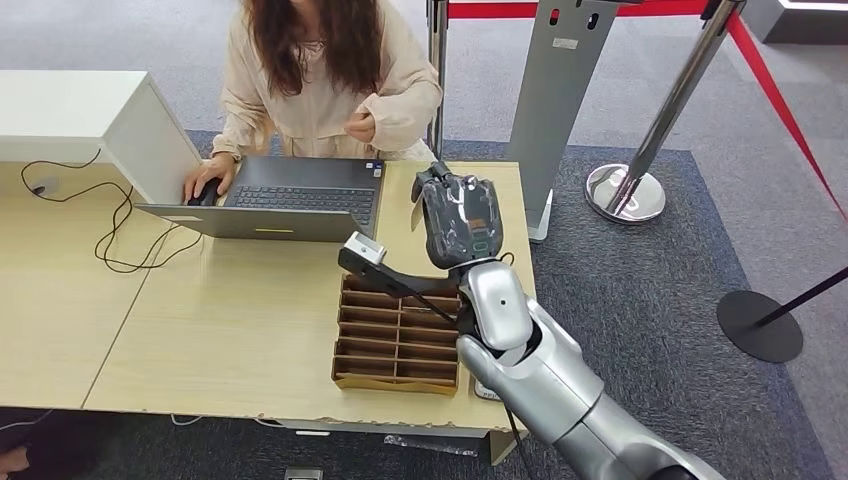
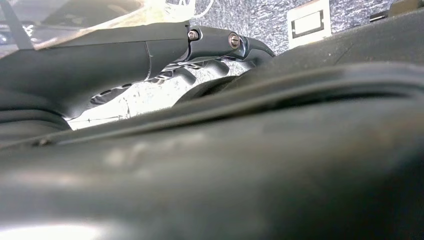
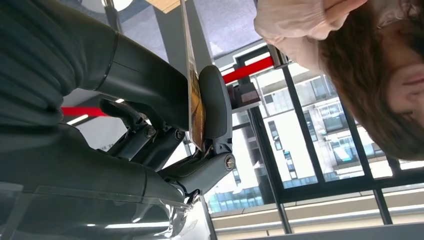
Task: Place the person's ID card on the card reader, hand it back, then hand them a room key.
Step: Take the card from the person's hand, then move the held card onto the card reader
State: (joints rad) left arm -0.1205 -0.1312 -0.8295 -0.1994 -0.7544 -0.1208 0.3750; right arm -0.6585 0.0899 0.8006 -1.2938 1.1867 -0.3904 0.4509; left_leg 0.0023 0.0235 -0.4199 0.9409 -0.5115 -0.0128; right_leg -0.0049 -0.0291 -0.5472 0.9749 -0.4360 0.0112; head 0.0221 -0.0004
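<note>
White box (image 1: 90,125) sat at the far left edge of the pale wooden worktop (image 1: 240,310), black cable (image 1: 110,235) looped beside it. Open grey laptop (image 1: 285,200) lay against the far edge, near the middle; a person in a beige top (image 1: 320,90) stood behind that edge, one hand on a black mouse (image 1: 205,192), the other raised at the chest. Bare wood ran from the laptop to the near edge on the left side. Brown slotted cardboard organiser (image 1: 397,335) sat at the near right corner, close to both edges. Right hand (image 1: 455,215) was raised over the far right corner, beside the laptop, thumb (image 3: 145,85) and a finger (image 3: 215,105) pinching a thin ID card (image 3: 194,95) edge-on, the other fingers curled below. Left hand (image 2: 210,42) hung low, fingers curled, over grey carpet; cannot tell whether it held anything. Right of the worktop edge: grey upright panel (image 1: 560,90), chrome stanchion (image 1: 650,140) with red rope (image 1: 780,110), open carpet.
</note>
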